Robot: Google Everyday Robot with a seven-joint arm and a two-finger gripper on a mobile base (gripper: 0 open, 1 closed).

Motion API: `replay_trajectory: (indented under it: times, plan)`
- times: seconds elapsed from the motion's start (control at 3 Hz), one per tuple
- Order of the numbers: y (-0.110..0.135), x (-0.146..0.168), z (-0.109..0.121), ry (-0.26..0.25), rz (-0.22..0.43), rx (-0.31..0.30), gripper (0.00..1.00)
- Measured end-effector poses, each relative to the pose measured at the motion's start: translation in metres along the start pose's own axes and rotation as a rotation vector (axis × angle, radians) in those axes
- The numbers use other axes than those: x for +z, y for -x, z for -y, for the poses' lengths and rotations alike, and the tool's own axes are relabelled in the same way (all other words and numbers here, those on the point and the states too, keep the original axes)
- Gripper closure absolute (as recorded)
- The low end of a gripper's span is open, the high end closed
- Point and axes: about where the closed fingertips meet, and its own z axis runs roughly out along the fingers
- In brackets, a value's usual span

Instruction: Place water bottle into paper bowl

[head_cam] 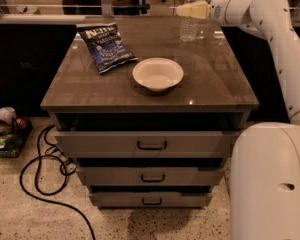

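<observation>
The water bottle (189, 26) is clear with a white cap and stands upright at the back right of the table. My gripper (191, 9) comes in from the right at the height of the bottle's shoulder and lies across its upper part. The paper bowl (157, 74) is off-white, round and empty. It sits near the middle of the table, in front of and a little left of the bottle.
A dark blue chip bag (106, 46) lies at the back left of the table (90, 91). Three drawers (151, 145) sit slightly open below the top. My arm (280, 39) runs down the right side. A black cable (40, 179) lies on the floor at left.
</observation>
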Motion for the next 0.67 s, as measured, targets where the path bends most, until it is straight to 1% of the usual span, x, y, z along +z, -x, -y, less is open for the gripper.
replay_trajectory:
  times: [0.33, 0.67]
  plan:
    - [-0.010, 0.015, 0.001, 0.030, 0.035, 0.030, 0.00]
    - [-0.020, 0.024, 0.004, 0.048, 0.062, 0.041, 0.00]
